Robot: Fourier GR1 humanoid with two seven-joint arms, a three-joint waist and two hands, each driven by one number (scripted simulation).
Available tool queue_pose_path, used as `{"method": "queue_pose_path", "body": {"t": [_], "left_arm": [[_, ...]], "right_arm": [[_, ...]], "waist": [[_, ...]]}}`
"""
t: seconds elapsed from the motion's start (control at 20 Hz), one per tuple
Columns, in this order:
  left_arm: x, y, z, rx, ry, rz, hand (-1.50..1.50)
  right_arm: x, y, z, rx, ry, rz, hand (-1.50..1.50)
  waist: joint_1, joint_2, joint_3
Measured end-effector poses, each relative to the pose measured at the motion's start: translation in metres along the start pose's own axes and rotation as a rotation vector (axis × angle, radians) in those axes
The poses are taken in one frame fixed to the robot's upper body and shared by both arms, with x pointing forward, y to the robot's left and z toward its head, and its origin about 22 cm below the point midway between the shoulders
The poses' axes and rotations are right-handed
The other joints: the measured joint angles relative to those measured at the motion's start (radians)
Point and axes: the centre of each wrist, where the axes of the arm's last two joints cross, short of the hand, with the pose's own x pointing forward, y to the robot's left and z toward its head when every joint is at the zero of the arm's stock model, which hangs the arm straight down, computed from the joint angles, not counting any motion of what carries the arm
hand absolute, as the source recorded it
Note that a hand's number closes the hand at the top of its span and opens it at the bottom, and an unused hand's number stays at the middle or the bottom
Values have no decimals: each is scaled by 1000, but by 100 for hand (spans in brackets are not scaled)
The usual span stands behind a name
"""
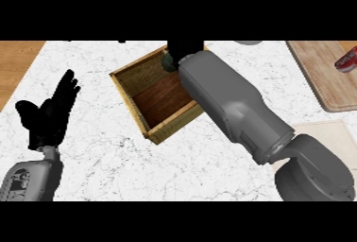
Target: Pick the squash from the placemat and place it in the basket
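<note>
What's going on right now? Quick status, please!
Right hand over basket, fingers hidden. Dark green thing, likely the squash, beneath it. Left hand open, resting at left. Nothing in the way.

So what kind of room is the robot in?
Probably a kitchen. There is a white marble-look counter, a wooden cutting board at the far right with a red can on it, and an open wooden basket that the right hand is reaching over.

White marble counter point(209, 160), wooden basket point(150, 118), cutting board point(324, 80), beige placemat point(335, 132)
</note>
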Motion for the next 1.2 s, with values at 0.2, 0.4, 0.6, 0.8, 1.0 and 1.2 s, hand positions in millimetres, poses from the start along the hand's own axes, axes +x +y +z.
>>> {"method": "queue_pose_path", "body": {"t": [0.2,0.4,0.6,0.8,1.0,1.2], "left_arm": [[3,0,2,-4,2,1,0],[8,1,-1,2,3,4,0],[5,2,-1,11,2,-1,0],[5,5,1,5,1,0,0],[2,1,-1,4,-4,2,0],[0,3,-1,5,-4,4,0]], "right_arm": [[-3,5,0,47,7,1,150],[-5,9,0,80,10,-10,150],[-8,9,-2,122,26,-25,150],[-15,21,-1,173,85,-22,150],[-13,15,-2,196,146,-37,-150],[-15,21,-1,136,154,-125,-150]], "waist": [[4,0,0],[0,0,0],[-3,-1,0],[-1,-1,0],[2,0,0],[-1,1,0]]}}
